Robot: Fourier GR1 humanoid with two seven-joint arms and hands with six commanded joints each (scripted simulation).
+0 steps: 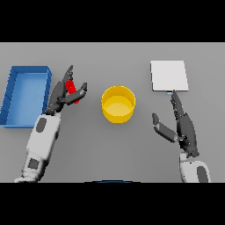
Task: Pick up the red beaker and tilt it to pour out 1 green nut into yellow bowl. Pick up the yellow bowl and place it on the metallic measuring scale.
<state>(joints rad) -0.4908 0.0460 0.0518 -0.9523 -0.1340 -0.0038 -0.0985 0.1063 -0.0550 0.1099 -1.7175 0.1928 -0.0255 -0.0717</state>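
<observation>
My left hand is open around the red beaker point(71, 90), not yet gripping it: fingers nearly straight on its far-left side, thumb crossing on its right. Much of the beaker is hidden behind the hand; only red patches show between fingers and thumb. Its long axis appears to run from upper left to lower right in the head view, slightly tilted, but which end is the mouth I cannot tell. No green nut can be made out.

The yellow bowl point(118, 104) sits upright on the grey table point(114, 149), to the right of my left hand, apart from it with a strip of bare table between. Its open mouth faces up, and the inside looks plain yellow. It lies roughly midway between my two hands.

My right hand point(182, 125) is open, holding nothing: fingers straight and pointing away from me, thumb spread out towards the bowl. It hangs over the table well to the right of the bowl. Just beyond its fingertips lies the metallic measuring scale point(169, 75), a flat pale square plate; the fingertips reach near the scale's near edge, where a small bluish mark shows. Whether they touch it I cannot tell.

A blue tray point(10, 94) with raised walls lies to the left of my left hand, near my forearm, not touching it.
</observation>
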